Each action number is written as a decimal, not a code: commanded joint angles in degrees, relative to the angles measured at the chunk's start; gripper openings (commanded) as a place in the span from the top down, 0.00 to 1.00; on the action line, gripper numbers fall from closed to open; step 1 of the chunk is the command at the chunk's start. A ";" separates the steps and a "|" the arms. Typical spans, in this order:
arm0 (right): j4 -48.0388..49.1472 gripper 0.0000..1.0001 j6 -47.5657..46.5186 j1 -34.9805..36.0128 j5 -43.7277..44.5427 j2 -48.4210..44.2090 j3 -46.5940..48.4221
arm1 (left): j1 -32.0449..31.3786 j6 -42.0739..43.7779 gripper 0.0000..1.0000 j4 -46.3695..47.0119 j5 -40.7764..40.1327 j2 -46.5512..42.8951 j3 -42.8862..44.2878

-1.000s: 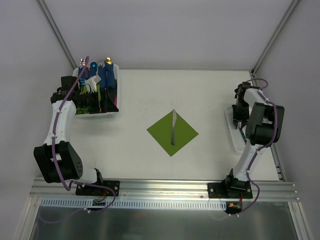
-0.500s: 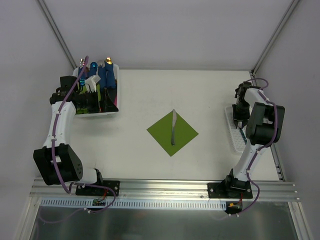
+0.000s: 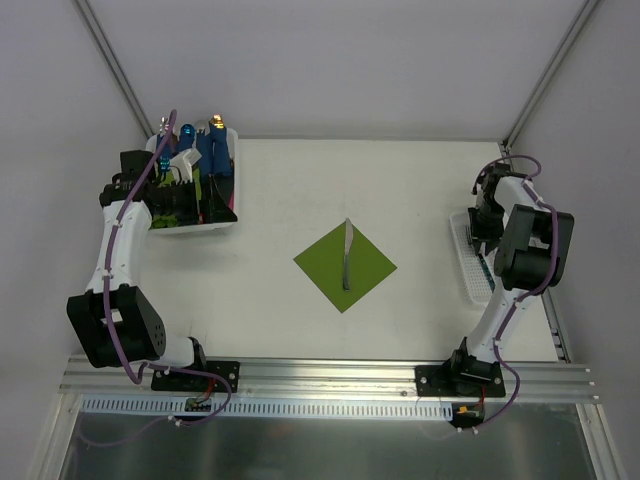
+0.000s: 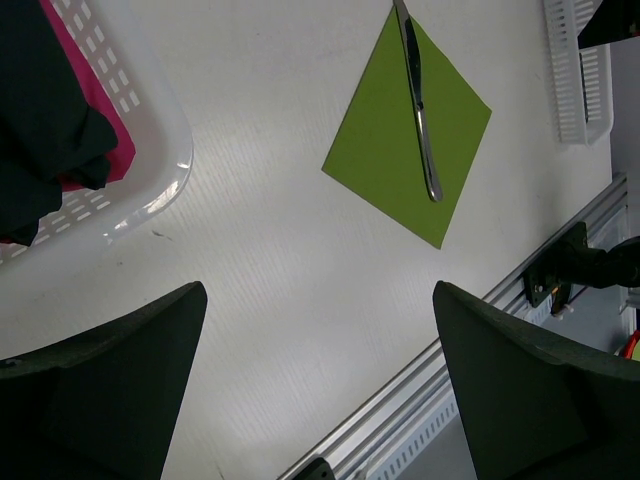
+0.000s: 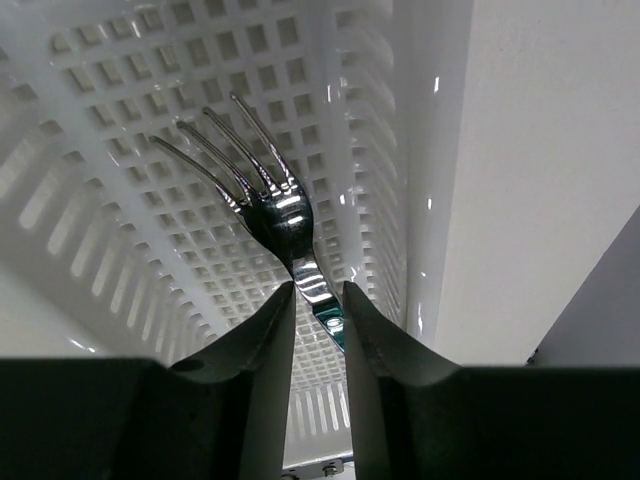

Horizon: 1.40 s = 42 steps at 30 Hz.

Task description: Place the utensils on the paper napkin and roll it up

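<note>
Two utensils logged. The silver metal fork shows tines and neck clearly in the right wrist view, but its handle is mostly hidden between the claw fingers, with only a teal sliver showing. From the top camera it can't be made out.

The right claw is part open around the fork's handle inside a white perforated plastic tray at the 3 o'clock edge of the surface, with the arm folded upright above it.

A slim grey utensil lies on the lime-green square paper napkin mid-surface. It runs 12 to 6, head at the 12 o'clock corner, handle colour unclear.

The left claw is spread wide with nothing between its fingers, by the white mesh basket at 10 o'clock.
</note>
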 commanded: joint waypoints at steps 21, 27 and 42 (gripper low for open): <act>-0.09 0.95 -0.03 -0.57 -1.22 1.92 0.72 | 0.64 0.62 0.01 -0.40 0.81 -1.78 1.69; -1.93 1.00 0.50 -0.40 -1.92 -7.20 2.29 | 0.64 0.18 0.01 -0.31 1.07 -2.05 1.95; -11.01 1.00 22.77 17.69 -2.69 -24.10 13.12 | 0.56 -4.30 0.01 -0.31 -4.27 -2.40 4.15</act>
